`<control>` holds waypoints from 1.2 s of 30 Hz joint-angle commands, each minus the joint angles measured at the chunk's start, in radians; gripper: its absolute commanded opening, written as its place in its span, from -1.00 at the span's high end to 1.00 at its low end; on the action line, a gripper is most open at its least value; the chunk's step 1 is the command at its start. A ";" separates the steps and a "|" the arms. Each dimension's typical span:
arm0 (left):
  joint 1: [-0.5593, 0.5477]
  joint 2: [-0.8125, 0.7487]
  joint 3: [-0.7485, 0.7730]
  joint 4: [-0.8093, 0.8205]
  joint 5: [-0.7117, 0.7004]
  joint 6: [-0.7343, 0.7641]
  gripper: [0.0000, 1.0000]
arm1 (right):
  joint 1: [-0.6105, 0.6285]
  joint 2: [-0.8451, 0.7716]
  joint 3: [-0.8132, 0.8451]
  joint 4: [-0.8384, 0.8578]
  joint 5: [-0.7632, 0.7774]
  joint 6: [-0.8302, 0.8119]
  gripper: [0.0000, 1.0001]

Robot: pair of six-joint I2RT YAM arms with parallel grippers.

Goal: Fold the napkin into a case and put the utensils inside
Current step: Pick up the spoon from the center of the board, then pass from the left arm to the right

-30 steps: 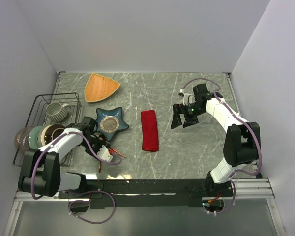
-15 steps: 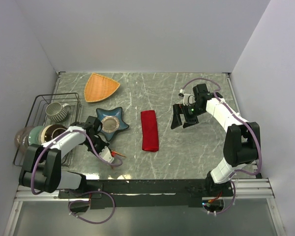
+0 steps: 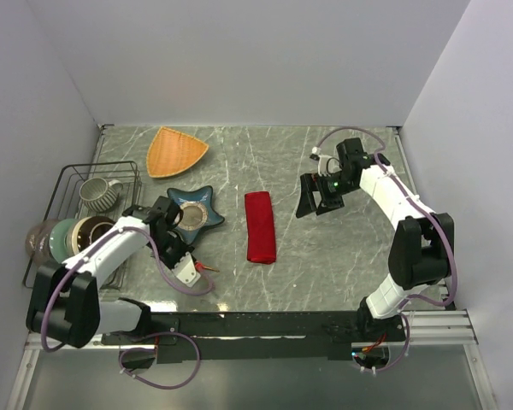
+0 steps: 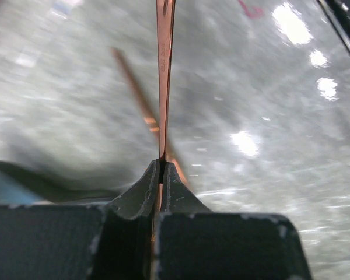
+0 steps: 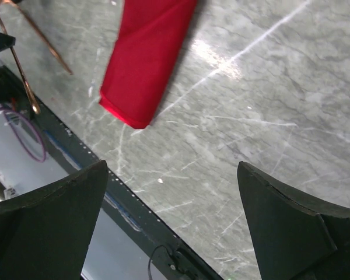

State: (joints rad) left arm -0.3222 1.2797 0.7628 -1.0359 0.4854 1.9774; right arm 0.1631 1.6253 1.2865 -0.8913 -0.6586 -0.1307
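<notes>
The red napkin [image 3: 259, 226] lies folded into a narrow strip at the table's middle; the right wrist view shows its near end [image 5: 146, 58]. My left gripper [image 3: 195, 265] is low over the table to the left of it, jaws shut on a thin copper utensil [image 4: 165, 70] that sticks straight out past the tips [image 4: 162, 163]. A second copper utensil [image 4: 141, 99] lies blurred on the table beneath. Both utensils [image 5: 24, 67] show in the right wrist view's top left corner. My right gripper [image 3: 312, 201] hovers right of the napkin, open and empty [image 5: 172, 175].
A blue star-shaped dish [image 3: 192, 213] sits just behind the left gripper and an orange triangular plate [image 3: 176, 150] at the back left. A wire rack [image 3: 67, 175] with a mug [image 3: 98, 192] and bowls [image 3: 73, 235] stands at the left edge. The table's front edge [image 5: 76, 157] is near.
The left gripper has closed onto a copper utensil and shifted slightly back and right with it. The right gripper has drifted a little towards the back.
</notes>
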 commanded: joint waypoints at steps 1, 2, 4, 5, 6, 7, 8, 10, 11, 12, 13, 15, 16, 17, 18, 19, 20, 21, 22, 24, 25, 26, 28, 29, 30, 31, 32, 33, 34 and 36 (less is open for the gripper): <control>-0.058 -0.063 0.120 -0.095 0.166 0.101 0.98 | -0.005 -0.008 0.066 -0.038 -0.090 -0.030 -1.00; -0.067 -0.071 0.134 -0.098 0.176 0.091 0.99 | -0.007 -0.008 0.080 -0.049 -0.104 -0.032 -1.00; -0.095 -0.097 0.179 -0.095 0.196 0.063 0.99 | -0.007 -0.004 0.092 -0.063 -0.168 -0.033 -1.00; -0.106 -0.106 0.191 -0.081 0.202 0.051 0.99 | -0.005 0.004 0.106 -0.078 -0.197 -0.037 -1.00; -0.127 -0.126 0.202 -0.014 0.205 0.000 0.99 | -0.002 0.008 0.115 -0.087 -0.237 -0.034 -1.00; -0.139 -0.138 0.216 0.037 0.208 -0.035 0.99 | 0.009 0.010 0.122 -0.093 -0.303 -0.017 -1.00; -0.152 -0.149 0.220 0.090 0.205 -0.073 0.99 | 0.021 0.016 0.128 -0.092 -0.340 -0.003 -1.00; -0.189 -0.175 0.222 0.288 0.187 -0.188 0.99 | 0.059 0.019 0.126 -0.066 -0.418 0.046 -1.00; -0.201 -0.175 0.225 0.348 0.162 -0.218 0.99 | 0.075 0.022 0.134 -0.060 -0.436 0.055 -1.00; -0.221 -0.169 0.245 0.405 0.151 -0.253 0.99 | 0.090 0.025 0.142 -0.055 -0.447 0.059 -1.00; -0.228 -0.161 0.263 0.413 0.144 -0.265 0.99 | 0.108 0.025 0.152 -0.046 -0.447 0.068 -1.00; -0.244 -0.116 0.347 0.384 0.131 -0.287 0.99 | 0.142 0.021 0.195 -0.017 -0.391 0.091 -1.00; -0.247 -0.096 0.380 0.354 0.130 -0.313 0.99 | 0.148 0.016 0.207 0.020 -0.363 0.114 -1.00; -0.252 -0.057 0.410 0.341 0.131 -0.363 0.99 | 0.148 0.004 0.227 0.038 -0.313 0.121 -0.98; -0.253 -0.037 0.462 0.333 0.125 -0.388 0.99 | 0.150 -0.005 0.234 0.054 -0.291 0.123 -0.96; -0.255 -0.017 0.483 0.323 0.119 -0.409 0.99 | 0.153 -0.013 0.238 0.080 -0.273 0.121 -0.95; -0.262 0.012 0.500 0.320 0.113 -0.434 0.99 | 0.161 -0.027 0.243 0.086 -0.257 0.114 -0.92; -0.265 0.021 0.515 0.327 0.099 -0.446 0.99 | 0.179 -0.027 0.247 0.083 -0.245 0.106 -0.89; -0.270 0.026 0.515 0.356 0.096 -0.454 0.99 | 0.191 -0.024 0.269 0.057 -0.249 0.082 -0.87; -0.287 0.024 0.495 0.384 0.076 -0.457 0.99 | 0.210 -0.005 0.287 0.031 -0.295 0.085 -0.82; -0.294 0.023 0.488 0.395 0.070 -0.453 0.99 | 0.214 0.008 0.298 0.017 -0.306 0.089 -0.81; -0.310 0.021 0.484 0.398 0.062 -0.443 0.99 | 0.217 0.011 0.304 0.012 -0.312 0.094 -0.81; -0.324 0.026 0.481 0.387 0.048 -0.442 0.99 | 0.231 0.010 0.327 0.009 -0.277 0.097 -0.82; -0.334 0.029 0.484 0.373 0.047 -0.443 0.99 | 0.236 0.008 0.333 0.008 -0.257 0.091 -0.85; -0.336 0.033 0.487 0.372 0.045 -0.449 0.99 | 0.239 0.002 0.336 0.006 -0.239 0.079 -0.86; -0.339 0.035 0.490 0.372 0.039 -0.457 0.99 | 0.254 -0.008 0.336 0.009 -0.199 0.072 -0.87; -0.344 0.041 0.492 0.370 0.038 -0.472 0.99 | 0.262 -0.013 0.338 0.006 -0.184 0.062 -0.87; -0.347 0.044 0.497 0.373 0.038 -0.479 0.99 | 0.272 -0.013 0.338 -0.003 -0.171 0.042 -0.87; -0.347 0.047 0.498 0.379 0.035 -0.489 0.99 | 0.301 -0.015 0.335 -0.006 -0.139 0.040 -0.84; -0.357 0.059 0.503 0.382 0.019 -0.500 0.99 | 0.322 -0.012 0.330 -0.005 -0.121 0.057 -0.79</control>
State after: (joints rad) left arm -0.6655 1.3178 1.2423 -0.6754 0.5140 1.5208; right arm 0.4347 1.6478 1.5837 -0.8810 -0.8566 -0.0605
